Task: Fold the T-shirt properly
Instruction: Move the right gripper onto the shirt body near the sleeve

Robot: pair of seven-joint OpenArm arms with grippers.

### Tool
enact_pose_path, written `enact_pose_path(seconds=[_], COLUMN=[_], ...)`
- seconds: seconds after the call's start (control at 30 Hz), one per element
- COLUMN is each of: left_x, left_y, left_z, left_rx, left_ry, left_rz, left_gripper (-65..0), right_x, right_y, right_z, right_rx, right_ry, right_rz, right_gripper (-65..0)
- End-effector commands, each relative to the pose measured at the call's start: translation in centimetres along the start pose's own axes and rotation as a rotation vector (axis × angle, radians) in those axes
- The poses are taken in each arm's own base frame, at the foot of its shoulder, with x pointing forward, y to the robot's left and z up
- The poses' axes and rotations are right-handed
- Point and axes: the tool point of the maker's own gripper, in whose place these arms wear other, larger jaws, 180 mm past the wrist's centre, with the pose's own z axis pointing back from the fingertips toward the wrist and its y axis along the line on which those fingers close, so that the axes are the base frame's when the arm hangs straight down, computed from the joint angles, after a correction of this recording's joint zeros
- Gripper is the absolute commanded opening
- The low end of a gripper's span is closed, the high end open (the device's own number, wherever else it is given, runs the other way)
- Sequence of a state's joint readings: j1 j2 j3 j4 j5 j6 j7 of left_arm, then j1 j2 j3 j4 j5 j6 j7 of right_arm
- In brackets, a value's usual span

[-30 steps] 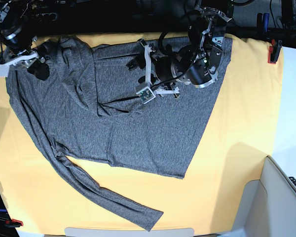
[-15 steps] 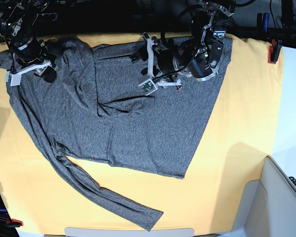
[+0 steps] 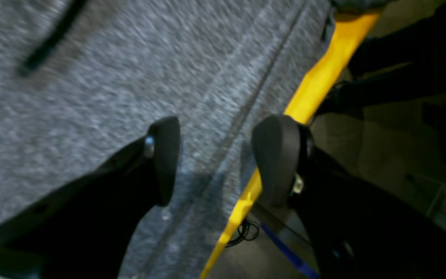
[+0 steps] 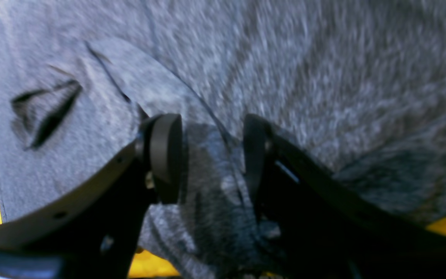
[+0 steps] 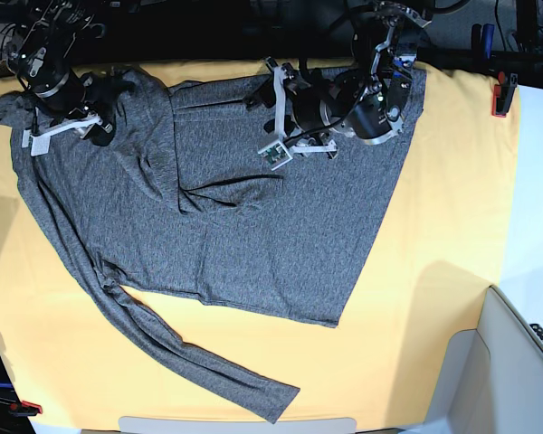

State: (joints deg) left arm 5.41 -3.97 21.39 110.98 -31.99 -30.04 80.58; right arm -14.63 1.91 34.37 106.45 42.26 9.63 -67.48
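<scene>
Shirt edge work: left gripper (image 3: 215,162) half open over the T-shirt (image 5: 244,226) hem, table cloth (image 5: 443,208) just beyond; right gripper (image 4: 211,155) half parted astride a raised fold, grip unclear. Best to sink low, pinch both layers

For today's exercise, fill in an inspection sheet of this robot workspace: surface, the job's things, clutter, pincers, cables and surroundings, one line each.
Surface: yellow-orange table cloth, lying smooth where bare.
Job's things: T-shirt, dark grey, spread mostly flat, one long sleeve trailing toward the near edge, fabric bunched at the far left corner; not folded.
Clutter: nothing seen on the cloth.
Pincers: left pincer open over the shirt's edge beside the cloth's border, gripping nothing; right pincer partly open with a ridge of shirt fabric between its fingers, a grip cannot be confirmed.
Cables: dark cables loop along the left arm.
Surroundings: orange clamp at the far right corner; pale bin at the near right.
</scene>
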Motion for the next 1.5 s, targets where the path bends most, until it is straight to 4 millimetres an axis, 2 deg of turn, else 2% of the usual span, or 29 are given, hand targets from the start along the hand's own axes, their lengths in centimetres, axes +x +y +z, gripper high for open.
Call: enact_pose_path(seconds=[0.0, 0.17, 0.4, 0.47, 0.53, 0.57, 0.73, 0.93, 1.13, 1.3, 1.47], left_x=[1.1, 1.1, 1.1, 1.1, 1.1, 1.1, 1.1, 1.1, 1.0, 0.6, 0.6], left_y=[0.0, 0.0, 0.0, 0.0, 0.0, 0.0, 0.0, 0.0, 0.0, -0.3, -0.3], left_z=[0.4, 0.4, 0.4, 0.4, 0.4, 0.4, 0.4, 0.4, 0.4, 0.3, 0.3], left_rx=[0.0, 0.001, 0.001, 0.001, 0.001, 0.001, 0.001, 0.001, 0.002, -0.005, -0.005], left_ry=[-0.038, -0.036, -0.036, -0.036, -0.036, -0.036, -0.036, -0.036, -0.036, -0.029, -0.029], left_rz=[-0.016, -0.017, -0.017, -0.017, -0.017, -0.017, -0.017, -0.017, -0.015, -0.007, -0.007], left_gripper=[-32.0, -32.0, -34.0, -34.0, -34.0, -34.0, -34.0, -34.0, -34.0, -34.1, -34.1], right_x=[0.8, 0.2, 0.2, 0.2, 0.2, 0.1, -0.3, 1.4, 2.4, 3.3, 5.1], right_y=[1.0, 1.9, 1.9, 2.0, 1.9, 1.8, 3.9, 8.5, 11.5, 12.2, 12.6], right_z=[0.1, -0.4, -0.4, -0.4, -0.4, -0.5, -1.2, -1.5, -2.1, -2.3, -2.4], right_rx=[0.035, 0.058, 0.058, 0.059, 0.055, 0.049, 0.084, 0.18, 0.247, 0.251, 0.231], right_ry=[-0.024, -0.002, -0.002, -0.001, -0.001, 0.004, 0.028, -0.012, -0.031, -0.06, -0.136], right_rz=[0.023, 0.034, 0.034, 0.035, 0.035, 0.039, 0.098, 0.18, 0.215, 0.209, 0.227], right_gripper=[-39.1, -39.1, -40.4, -47.9, -61.0, -65.0, -65.0, -65.0, -65.0, -65.0, -65.0])
